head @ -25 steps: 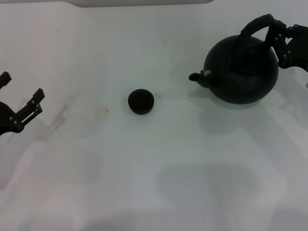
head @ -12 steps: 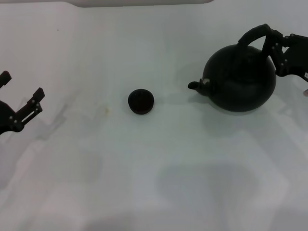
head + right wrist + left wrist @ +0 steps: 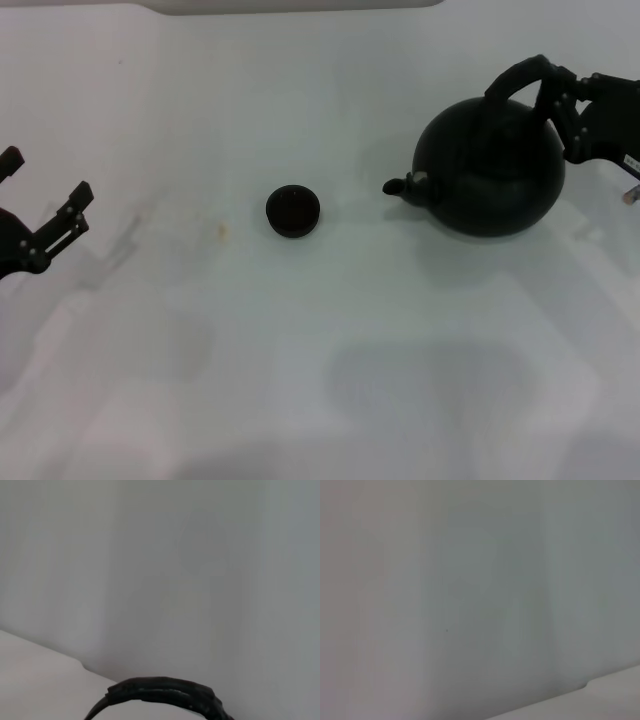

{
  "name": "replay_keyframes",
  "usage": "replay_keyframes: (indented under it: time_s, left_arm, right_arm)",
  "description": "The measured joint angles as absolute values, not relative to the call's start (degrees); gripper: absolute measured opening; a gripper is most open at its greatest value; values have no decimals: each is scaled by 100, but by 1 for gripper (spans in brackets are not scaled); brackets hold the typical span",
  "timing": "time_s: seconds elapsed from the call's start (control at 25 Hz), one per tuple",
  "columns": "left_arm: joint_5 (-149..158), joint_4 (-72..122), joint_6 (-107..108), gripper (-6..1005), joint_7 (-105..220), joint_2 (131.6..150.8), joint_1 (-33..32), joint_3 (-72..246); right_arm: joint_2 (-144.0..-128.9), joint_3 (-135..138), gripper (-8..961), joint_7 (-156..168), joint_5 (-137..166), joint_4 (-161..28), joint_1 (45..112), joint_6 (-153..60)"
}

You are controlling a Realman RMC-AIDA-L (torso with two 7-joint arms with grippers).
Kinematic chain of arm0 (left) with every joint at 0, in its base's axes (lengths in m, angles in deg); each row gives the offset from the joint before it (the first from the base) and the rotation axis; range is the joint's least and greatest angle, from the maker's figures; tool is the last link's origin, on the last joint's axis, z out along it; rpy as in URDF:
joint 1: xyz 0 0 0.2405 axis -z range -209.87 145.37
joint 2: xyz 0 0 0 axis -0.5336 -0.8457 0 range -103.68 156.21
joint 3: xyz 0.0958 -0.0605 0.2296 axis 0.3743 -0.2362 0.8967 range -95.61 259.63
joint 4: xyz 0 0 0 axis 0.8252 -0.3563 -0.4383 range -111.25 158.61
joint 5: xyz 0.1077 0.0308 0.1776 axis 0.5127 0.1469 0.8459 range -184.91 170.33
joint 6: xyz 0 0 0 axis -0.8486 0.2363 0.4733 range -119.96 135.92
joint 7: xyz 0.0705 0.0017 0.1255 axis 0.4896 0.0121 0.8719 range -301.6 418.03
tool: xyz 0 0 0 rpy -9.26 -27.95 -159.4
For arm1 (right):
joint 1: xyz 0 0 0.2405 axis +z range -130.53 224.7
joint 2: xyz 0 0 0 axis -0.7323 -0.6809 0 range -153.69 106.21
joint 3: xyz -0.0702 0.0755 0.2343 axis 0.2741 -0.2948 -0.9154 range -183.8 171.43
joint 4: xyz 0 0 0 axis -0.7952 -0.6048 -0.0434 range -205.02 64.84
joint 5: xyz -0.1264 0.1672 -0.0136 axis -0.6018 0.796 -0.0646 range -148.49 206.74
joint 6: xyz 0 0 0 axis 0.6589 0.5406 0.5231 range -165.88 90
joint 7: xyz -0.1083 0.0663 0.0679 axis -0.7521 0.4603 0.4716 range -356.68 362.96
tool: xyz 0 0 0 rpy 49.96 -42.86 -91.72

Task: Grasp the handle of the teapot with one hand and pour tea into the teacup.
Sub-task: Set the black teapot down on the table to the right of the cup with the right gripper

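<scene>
The left end effector (image 3: 45, 225) idles open at the near left. The teacup (image 3: 293, 211) sits mid-bench. Far right, the right end effector (image 3: 560, 100) grips the handle (image 3: 520, 75) of the teapot (image 3: 490, 170). Carrying is in hand; next the teapot must be set down and let go.

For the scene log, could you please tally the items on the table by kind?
Teapot: 1, the teapot, held at the handle by the right gripper
Teacup: 1, the teacup
Total: 2
</scene>
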State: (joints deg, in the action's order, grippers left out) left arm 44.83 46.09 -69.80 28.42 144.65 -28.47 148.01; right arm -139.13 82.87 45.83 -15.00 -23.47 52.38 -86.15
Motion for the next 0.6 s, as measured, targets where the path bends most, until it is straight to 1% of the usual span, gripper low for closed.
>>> replay_keyframes:
  time_s: [0.6]
  left_arm:
    - [4482, 4619, -7029, 872, 2842, 14465, -2847, 14801]
  right_arm:
    - [-13889, 8267, 106, 4610, -1500, -2490, 5289, -8745]
